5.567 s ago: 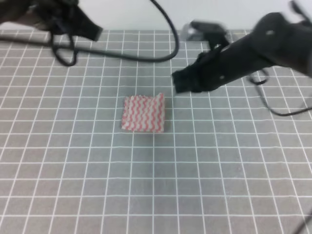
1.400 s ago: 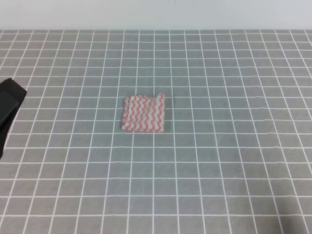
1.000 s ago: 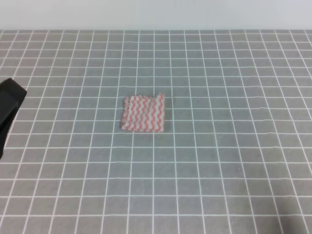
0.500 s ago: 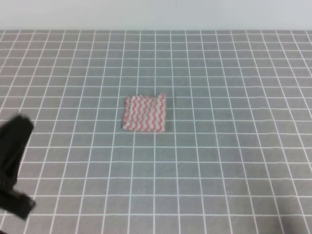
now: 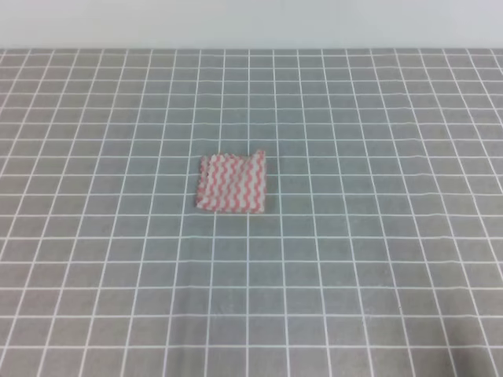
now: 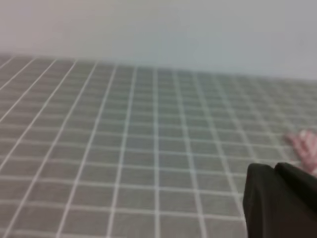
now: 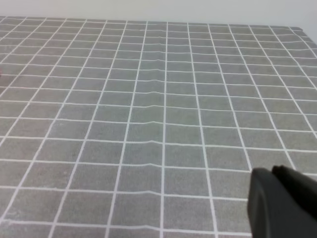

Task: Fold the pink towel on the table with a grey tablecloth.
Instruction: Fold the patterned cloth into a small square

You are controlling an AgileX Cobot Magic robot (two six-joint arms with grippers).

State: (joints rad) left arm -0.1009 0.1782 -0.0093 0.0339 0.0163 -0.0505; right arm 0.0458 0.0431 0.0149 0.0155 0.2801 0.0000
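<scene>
Both my claws show only a dark corner, left (image 6: 280, 201) and right (image 7: 282, 203); I can't tell if they're open. Pink towel (image 5: 232, 182) lies folded on the grey table (image 5: 377, 259).

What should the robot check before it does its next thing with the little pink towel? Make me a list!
1. Towel in plain sight: ok. The pink towel lies alone on the table with a grey tablecloth in the high view.
2. Towel folded: cannot tell. It looks like a small flat rectangle, but layers do not show.
3. Towel free of the arms: ok. No arm shows in the high view.
4. Left gripper state: cannot tell. Only a dark corner of it shows, with the towel's edge off to the right.
5. Right gripper state: cannot tell. Only a dark corner shows, over bare grid.
6. Tablecloth flat: not ok. A slight ridge shows in the right wrist view.
</scene>
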